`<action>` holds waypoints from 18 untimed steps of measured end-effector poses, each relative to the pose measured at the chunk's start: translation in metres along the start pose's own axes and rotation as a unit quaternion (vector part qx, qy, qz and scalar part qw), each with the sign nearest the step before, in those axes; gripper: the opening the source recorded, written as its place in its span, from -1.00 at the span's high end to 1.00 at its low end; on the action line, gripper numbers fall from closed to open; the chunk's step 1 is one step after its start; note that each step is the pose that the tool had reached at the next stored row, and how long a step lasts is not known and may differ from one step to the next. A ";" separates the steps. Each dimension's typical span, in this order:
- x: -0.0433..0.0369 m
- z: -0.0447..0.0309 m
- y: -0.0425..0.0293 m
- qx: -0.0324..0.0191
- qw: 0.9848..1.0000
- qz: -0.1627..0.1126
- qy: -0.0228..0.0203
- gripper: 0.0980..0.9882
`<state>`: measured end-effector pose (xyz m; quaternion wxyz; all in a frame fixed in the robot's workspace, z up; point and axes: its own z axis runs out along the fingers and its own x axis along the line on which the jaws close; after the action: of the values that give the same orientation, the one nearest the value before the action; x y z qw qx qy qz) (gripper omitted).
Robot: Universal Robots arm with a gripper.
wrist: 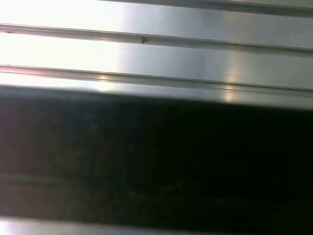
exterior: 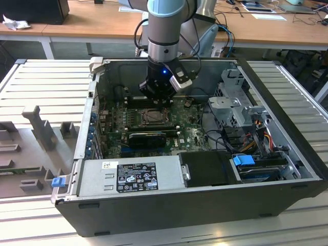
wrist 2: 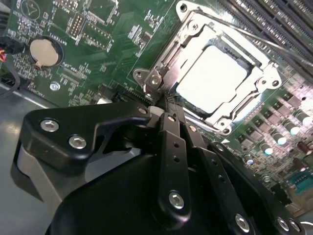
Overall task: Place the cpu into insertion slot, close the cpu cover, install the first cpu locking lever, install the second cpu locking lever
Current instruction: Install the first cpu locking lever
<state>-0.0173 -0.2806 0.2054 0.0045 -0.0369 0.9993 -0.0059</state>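
Chip (wrist 2: pixel 211 78): pale metal top, smooth, glaring bright. Cover frame (wrist 2: pixel 171 54) around it: bare grey metal, shiny at edges. Circuit board (wrist 2: pixel 112 29): green, glossy. Claw (wrist 2: pixel 168 120): matt black plastic links, bright metal screws. Ribbed desk (exterior: pixel 46 77): brushed aluminium, satin sheen.

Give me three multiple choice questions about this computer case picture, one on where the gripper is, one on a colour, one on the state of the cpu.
1. The gripper hangs over:
A. the motherboard socket
B. the power supply
C. the drive cage

2. The clip at the case's outer corner, on the exterior view's left, is:
A. red
B. blue
C. yellow

3. The cpu is:
A. held in the gripper
B. lying on the table
C. seated in the socket under the cpu cover

Answers: 1 A, the arm stands above the socket; 2 B, it is plainly blue; 3 C, the second wrist view shows the frame around the chip.
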 end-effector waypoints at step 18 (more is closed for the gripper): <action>-0.0004 -0.0020 0.0004 -0.023 1.000 0.000 -0.002 0.98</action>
<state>-0.0170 -0.2801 0.2074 0.0054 -0.0367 0.9992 0.0167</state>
